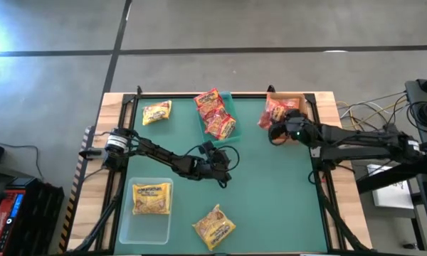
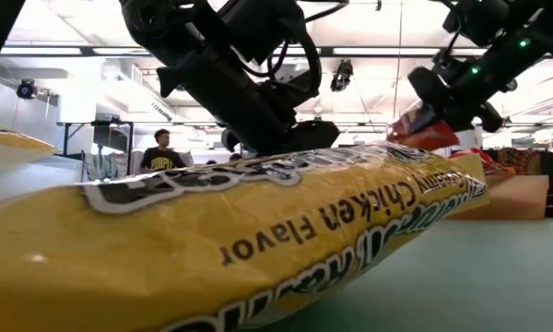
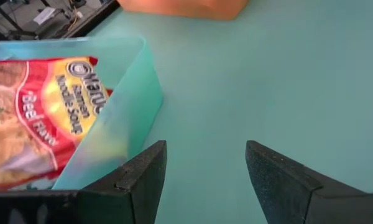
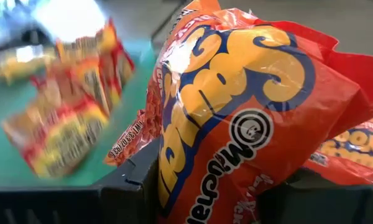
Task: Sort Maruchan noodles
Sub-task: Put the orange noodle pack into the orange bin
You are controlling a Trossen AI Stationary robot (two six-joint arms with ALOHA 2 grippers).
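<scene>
Orange Maruchan packet point(image 4: 236, 118) held by right pincer point(image 1: 279, 132); left pincer point(image 3: 202, 180) half open, near "Beef Flavor" packet point(image 3: 37, 118).

You see a grey concrete floor point(image 1: 199, 28) crossed by dark seam lines. The green-topped counter point(image 1: 270, 192) has a pale wooden edge. Cables point(image 1: 370, 110) lie beyond it. Overhead, bright ceiling lights point(image 2: 92, 18) glare; a person point(image 2: 161, 152) in a dark shirt stands far back.
</scene>
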